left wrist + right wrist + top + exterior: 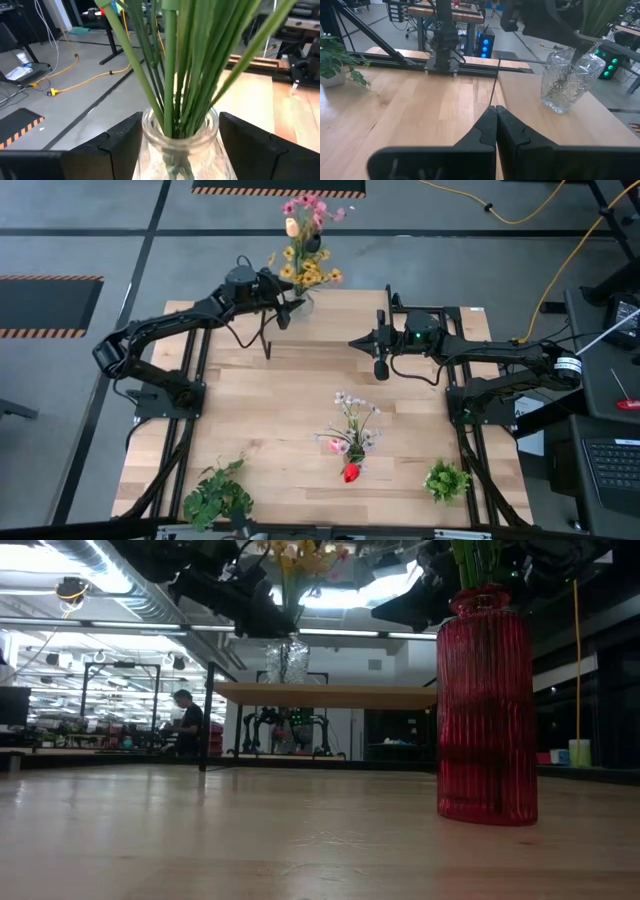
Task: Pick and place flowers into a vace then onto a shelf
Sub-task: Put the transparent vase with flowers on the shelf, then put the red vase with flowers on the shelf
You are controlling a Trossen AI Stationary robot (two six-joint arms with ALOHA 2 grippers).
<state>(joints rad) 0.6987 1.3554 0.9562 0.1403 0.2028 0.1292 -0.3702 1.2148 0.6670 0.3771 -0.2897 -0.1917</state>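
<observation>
A clear glass vase point(298, 304) full of yellow and pink flowers point(305, 240) is on the shelf point(330, 695) at the table's far edge; its green stems point(175, 70) fill the neck. My left gripper point(290, 305) is open around this vase. In the low view its base point(287, 678) is at the shelf board; whether it rests there I cannot tell. A red ribbed vase point(487, 705) with pink, white and red flowers point(350, 430) stands on the tabletop nearer the near edge. My right gripper point(380, 366) hovers shut, right of the table's middle, touching nothing. My left gripper straddles the glass vase at its neck point(147, 122), just under the rim, with one finger point(122, 140) on each side. The fingers come in roughly level from the table's left. The vase is upright or slightly tilted, and the stems rise between the fingers.
Two bushy green plants sit at the near edge, left point(218, 495) and right point(447, 480). The shelf's black legs point(266, 335) stand on the far part of the table. Bare wood lies between the shelf and the red vase. A person point(187, 725) sits far behind.
</observation>
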